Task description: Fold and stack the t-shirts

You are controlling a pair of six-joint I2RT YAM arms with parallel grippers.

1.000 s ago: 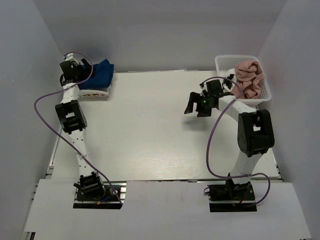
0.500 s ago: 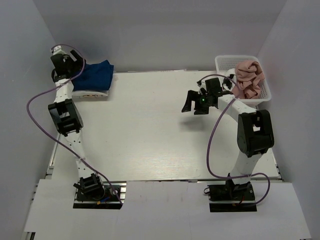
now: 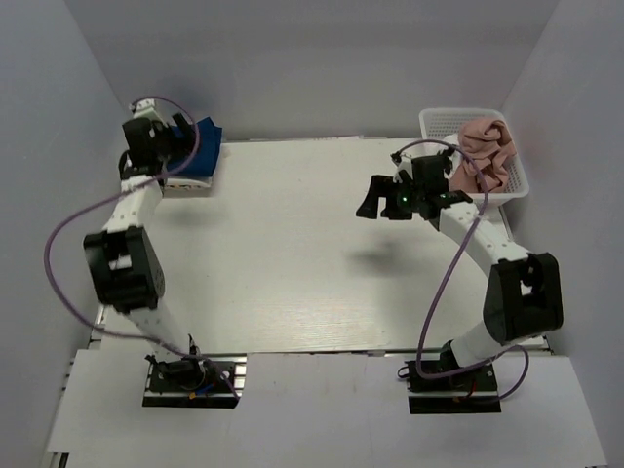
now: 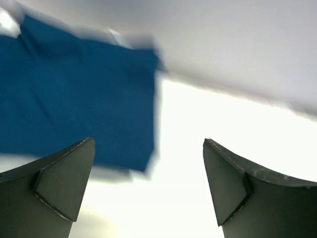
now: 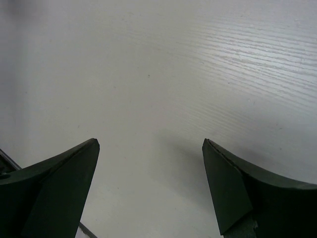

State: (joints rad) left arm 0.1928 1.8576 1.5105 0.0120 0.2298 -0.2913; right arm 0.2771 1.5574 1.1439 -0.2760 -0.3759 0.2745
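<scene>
1. The right arm [image 3: 487,253] has lifted, its elbow drawing back toward 5 o'clock. The right gripper [image 3: 378,203] has risen a little. It hangs over bare table [image 3: 292,283] toward 2 o'clock, jaws spread wide and holding nothing.
2. The left arm [image 3: 127,263] has swung back from the wall. The left gripper [image 4: 147,144] is now above the stack at 10 o'clock, released, with nothing between its fingers.
3. The navy t-shirt [image 4: 74,99] lies folded there on a white t-shirt [image 3: 185,185] and has not moved, so that placement looks finished.
4. The pink t-shirt [image 3: 483,151] stays crumpled in the basket [image 3: 458,117] at 2 o'clock, just beyond the right wrist. It is probably the next one to fetch.
</scene>
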